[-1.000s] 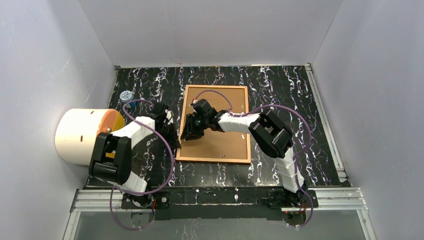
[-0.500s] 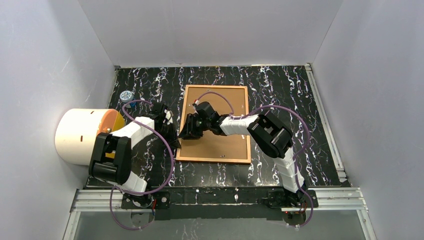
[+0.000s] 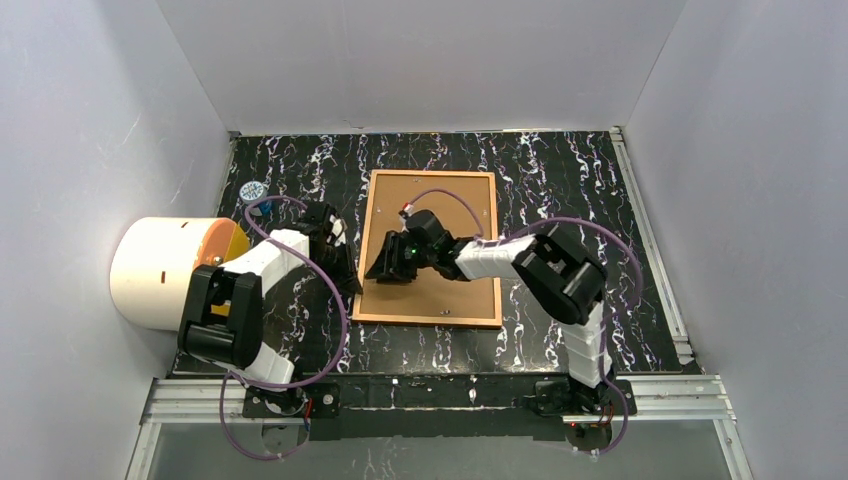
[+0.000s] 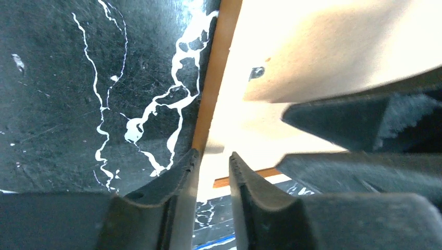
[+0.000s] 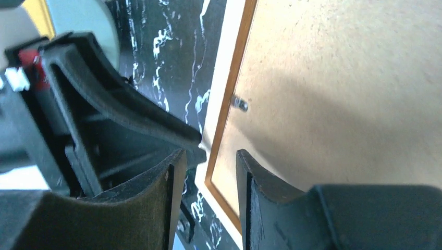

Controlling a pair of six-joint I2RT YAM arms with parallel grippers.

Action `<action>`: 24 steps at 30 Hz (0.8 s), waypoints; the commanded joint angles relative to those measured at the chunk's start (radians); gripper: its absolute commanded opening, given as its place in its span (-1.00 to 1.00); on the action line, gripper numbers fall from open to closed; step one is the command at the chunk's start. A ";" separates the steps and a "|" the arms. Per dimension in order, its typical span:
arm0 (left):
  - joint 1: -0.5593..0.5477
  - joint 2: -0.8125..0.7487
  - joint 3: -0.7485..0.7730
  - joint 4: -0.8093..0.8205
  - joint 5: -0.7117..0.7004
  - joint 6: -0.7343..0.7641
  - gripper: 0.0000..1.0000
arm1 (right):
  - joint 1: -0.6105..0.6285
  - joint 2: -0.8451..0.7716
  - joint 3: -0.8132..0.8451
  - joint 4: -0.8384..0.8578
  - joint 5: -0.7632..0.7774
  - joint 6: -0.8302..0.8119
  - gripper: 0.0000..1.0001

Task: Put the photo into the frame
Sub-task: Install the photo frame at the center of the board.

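Left claw (image 4: 212, 158) comes first for us. Outboard of its arm a white drum (image 3: 160, 270) lies on its side at the left edge of the table (image 3: 300, 170), its orange end face (image 3: 222, 250) turned toward the centre. We cannot see what is inside it. Just beyond the drum a small round grey disc (image 3: 252, 190) rests on the black marbled top. The left claw itself sits at the left rail of the frame (image 3: 430, 322), toward the near-left corner. Its fingers stand a sliver apart and the orange rail runs down into that gap, yet we cannot tell whether they pinch the wood or only hang over it.

The frame lies flat at the middle of the table, back side up. It holds a plain brown backing board (image 3: 445, 290), which fills the opening from rail to rail. A small metal tab (image 5: 239, 102) sits on the board just inside the left rail. The photo we cannot make out in any view.

The right claw (image 5: 208, 154) reaches across the board from the right and hangs over the same left rail, just beside the left claw, tip nearly to tip. Its fingers are parted and released, with nothing between them: through the gap we see the rail and the board's edge.
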 commanded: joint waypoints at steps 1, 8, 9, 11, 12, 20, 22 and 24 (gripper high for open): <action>0.003 -0.013 0.099 -0.066 0.047 0.025 -0.36 | -0.052 -0.179 -0.063 0.062 0.057 -0.008 -0.01; 0.007 0.048 0.227 -0.023 0.047 0.021 -0.10 | -0.175 -0.194 -0.017 -0.090 0.076 -0.012 0.04; 0.006 0.081 0.248 -0.021 0.034 0.022 -0.08 | -0.189 -0.171 0.007 -0.119 0.066 -0.020 0.04; 0.006 0.131 0.289 -0.017 -0.001 0.024 -0.06 | -0.202 -0.136 0.053 -0.143 0.055 -0.040 0.04; 0.007 0.156 0.313 -0.011 -0.014 0.023 -0.05 | -0.206 -0.120 0.075 -0.149 0.052 -0.051 0.04; 0.008 0.318 0.419 0.047 -0.100 0.031 -0.09 | -0.232 0.098 0.320 -0.224 0.047 -0.134 0.03; 0.009 0.336 0.427 0.070 -0.125 0.027 -0.13 | -0.239 0.141 0.360 -0.227 0.045 -0.144 0.03; 0.009 0.342 0.425 0.096 -0.140 0.017 -0.18 | -0.240 0.172 0.390 -0.217 0.044 -0.161 0.02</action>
